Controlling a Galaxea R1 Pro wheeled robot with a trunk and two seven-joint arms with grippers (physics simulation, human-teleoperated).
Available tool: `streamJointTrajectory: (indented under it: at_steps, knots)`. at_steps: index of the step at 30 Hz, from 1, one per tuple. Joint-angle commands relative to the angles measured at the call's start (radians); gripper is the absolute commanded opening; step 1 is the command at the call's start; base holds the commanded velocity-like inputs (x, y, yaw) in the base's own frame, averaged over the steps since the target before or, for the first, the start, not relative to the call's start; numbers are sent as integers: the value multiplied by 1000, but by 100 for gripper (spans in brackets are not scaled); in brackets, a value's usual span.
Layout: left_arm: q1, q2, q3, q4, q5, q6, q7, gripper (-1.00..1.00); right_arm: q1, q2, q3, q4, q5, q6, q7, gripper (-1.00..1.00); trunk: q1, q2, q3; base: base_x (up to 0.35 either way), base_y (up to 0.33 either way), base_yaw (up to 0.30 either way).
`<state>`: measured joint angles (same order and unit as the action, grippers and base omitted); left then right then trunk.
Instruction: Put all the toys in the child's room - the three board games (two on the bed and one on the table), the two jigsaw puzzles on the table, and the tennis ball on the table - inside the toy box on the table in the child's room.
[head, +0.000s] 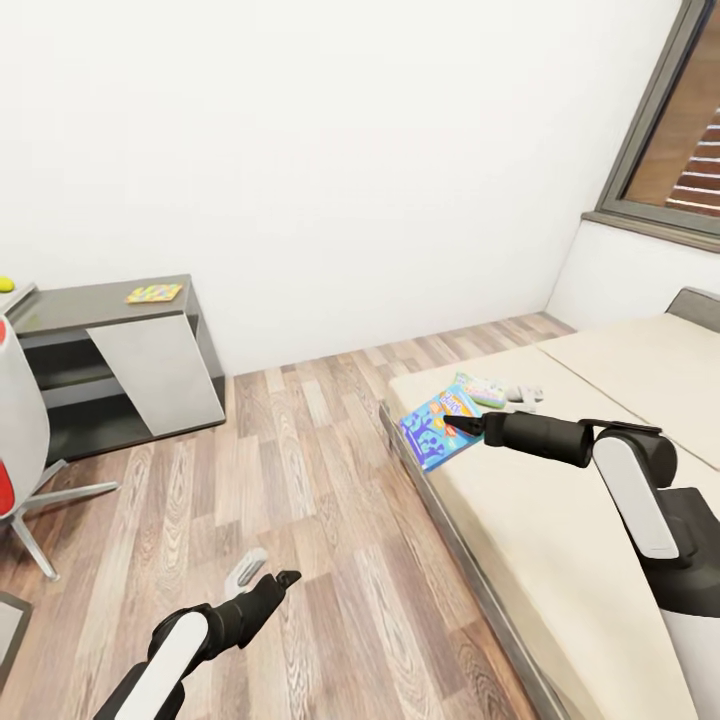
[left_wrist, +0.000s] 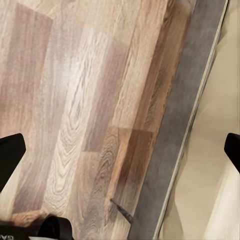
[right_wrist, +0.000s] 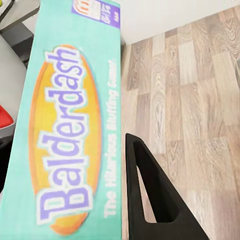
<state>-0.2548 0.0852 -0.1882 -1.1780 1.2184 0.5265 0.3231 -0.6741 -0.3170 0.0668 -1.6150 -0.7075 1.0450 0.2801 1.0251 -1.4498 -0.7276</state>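
In the head view, the right gripper (head: 462, 424) is holding the blue board game (head: 437, 426), which is up in the air above the bed (head: 560, 560)'s corner nearest the floor (head: 300, 470). Its long axis is running across that corner, from the floor side toward the pale board game (head: 482, 388) lying just behind it. A jigsaw puzzle (head: 154, 293) is lying on the dark cabinet (head: 120, 360). The left gripper (head: 278, 583) is hanging over the floor.

In the left wrist view, its fingertips (left_wrist: 11, 155) are standing wide apart, holding nothing.

In the right wrist view, the box (right_wrist: 67, 125) is lying against the dark finger (right_wrist: 150, 200), its printed face showing. I judge the grip is near one end, so the box could be swinging or slipping out when lifted.
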Motion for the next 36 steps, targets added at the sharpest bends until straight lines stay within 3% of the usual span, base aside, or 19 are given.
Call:
streamJointTrajectory:
  at_steps: [1, 12, 36]
  knots:
    - [0, 1, -2, -2, 10, 0, 10, 100, -1, -1, -1, 0, 10, 2, 12, -100, -4, 7, 2, 0, 0, 0]
    - [0, 1, -2, 1, 9, 0, 10, 100, -1, -1, -6, 0, 7, 2, 22, -100, -46, 84, 41, 0, 0, 0]
    - [-1, 1, -2, 1, 9, -1, 10, 100, -1, -1, -5, 0, 7, 2, 25, -100, -138, 252, 154, 0, 0, 0]
